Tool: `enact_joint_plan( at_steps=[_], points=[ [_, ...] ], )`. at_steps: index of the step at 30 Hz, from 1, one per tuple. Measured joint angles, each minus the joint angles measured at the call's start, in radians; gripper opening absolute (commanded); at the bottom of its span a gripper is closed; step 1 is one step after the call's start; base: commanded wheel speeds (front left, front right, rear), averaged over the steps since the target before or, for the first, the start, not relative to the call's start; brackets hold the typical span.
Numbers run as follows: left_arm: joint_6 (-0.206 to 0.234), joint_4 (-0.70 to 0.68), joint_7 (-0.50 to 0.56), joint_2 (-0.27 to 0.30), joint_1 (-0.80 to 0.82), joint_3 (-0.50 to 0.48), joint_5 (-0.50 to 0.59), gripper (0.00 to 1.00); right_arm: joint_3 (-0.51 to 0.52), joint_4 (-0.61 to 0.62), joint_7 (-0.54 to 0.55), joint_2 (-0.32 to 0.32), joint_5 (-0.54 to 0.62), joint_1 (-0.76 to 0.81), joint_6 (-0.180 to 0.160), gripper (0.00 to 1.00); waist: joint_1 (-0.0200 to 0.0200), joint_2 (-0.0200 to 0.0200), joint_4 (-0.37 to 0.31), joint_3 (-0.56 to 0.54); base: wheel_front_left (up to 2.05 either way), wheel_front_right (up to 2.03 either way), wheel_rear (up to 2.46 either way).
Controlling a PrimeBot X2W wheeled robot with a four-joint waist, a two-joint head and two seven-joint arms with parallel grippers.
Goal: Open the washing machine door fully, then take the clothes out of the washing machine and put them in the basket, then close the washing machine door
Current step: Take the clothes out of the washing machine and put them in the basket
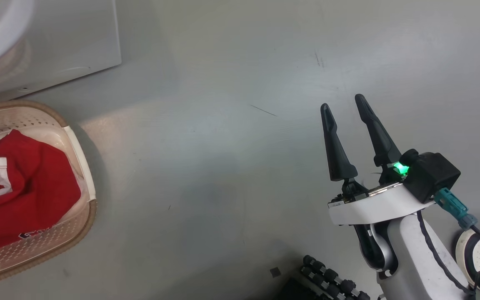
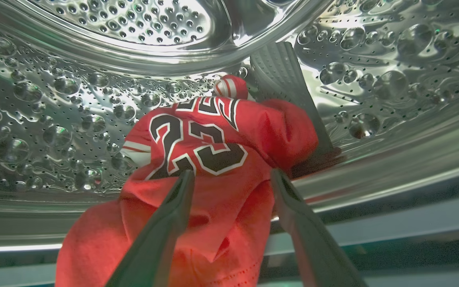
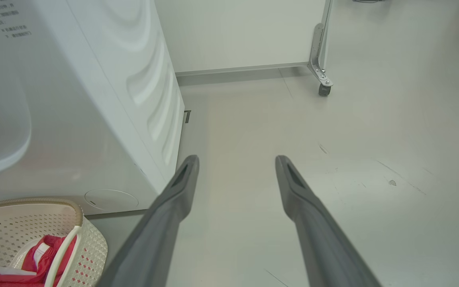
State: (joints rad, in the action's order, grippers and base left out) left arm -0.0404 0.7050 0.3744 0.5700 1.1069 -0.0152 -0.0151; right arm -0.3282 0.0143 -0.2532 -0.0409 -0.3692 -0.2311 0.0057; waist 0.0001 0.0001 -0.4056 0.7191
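My left gripper (image 2: 231,175) is inside the washing machine's steel drum (image 2: 54,119). It is open, with one finger on each side of a bunched red jersey (image 2: 213,135) marked 23, and its tips are over the cloth. Another red garment with white stripe trim (image 1: 23,175) lies in the cream basket (image 1: 92,216), which stands on the floor in front of the white washing machine (image 1: 69,37). My right gripper (image 1: 342,102) hangs open and empty over bare floor, well right of the basket. The washing machine door rim is partly in view.
A person's white shoe (image 1: 479,256) is at the lower right beside my right arm. Black ribbed parts (image 1: 331,283) sit at the bottom edge. A wheeled panel's caster (image 3: 324,88) stands by the far wall beyond the machine's side (image 3: 150,91). Grey floor lies right of the basket (image 3: 34,203).
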Motion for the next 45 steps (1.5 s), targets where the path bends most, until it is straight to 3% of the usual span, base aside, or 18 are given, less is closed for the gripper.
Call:
enact_joint_plan(
  at_steps=[9, 10, 11, 26, 45],
  points=[
    [0.002, 0.034, 0.003, 0.005, 0.026, 0.006, 0.008, 1.00, -0.003, 0.000, 0.000, 0.000, 0.000, -0.003, -0.001, 1.00, 0.0000, 0.0000, -0.006, 0.008, 0.00, 0.00, 0.00],
    [0.002, 0.039, 0.003, 0.005, 0.028, 0.006, 0.008, 0.44, -0.003, 0.000, 0.000, 0.000, 0.000, -0.004, -0.002, 1.00, 0.0000, 0.0000, -0.006, 0.009, 0.00, 0.00, 0.00],
    [0.002, 0.044, 0.002, 0.005, 0.031, 0.006, 0.008, 0.00, -0.003, 0.000, 0.000, 0.000, 0.000, -0.005, -0.008, 1.00, 0.0000, 0.0000, -0.006, 0.009, 0.00, 0.00, 0.00],
    [0.012, 0.122, -0.091, -0.035, 0.036, 0.002, -0.012, 0.00, 0.006, -0.015, 0.000, 0.000, 0.016, -0.012, -0.010, 1.00, 0.0000, 0.0000, 0.013, -0.027, 0.00, 0.00, 0.00],
    [0.012, 0.205, -0.308, -0.182, -0.062, -0.008, -0.082, 0.00, 0.069, -0.044, 0.000, -0.001, 0.074, -0.006, -0.017, 1.00, -0.0001, 0.0000, 0.102, -0.161, 0.00, 0.00, 0.00]
  ],
)
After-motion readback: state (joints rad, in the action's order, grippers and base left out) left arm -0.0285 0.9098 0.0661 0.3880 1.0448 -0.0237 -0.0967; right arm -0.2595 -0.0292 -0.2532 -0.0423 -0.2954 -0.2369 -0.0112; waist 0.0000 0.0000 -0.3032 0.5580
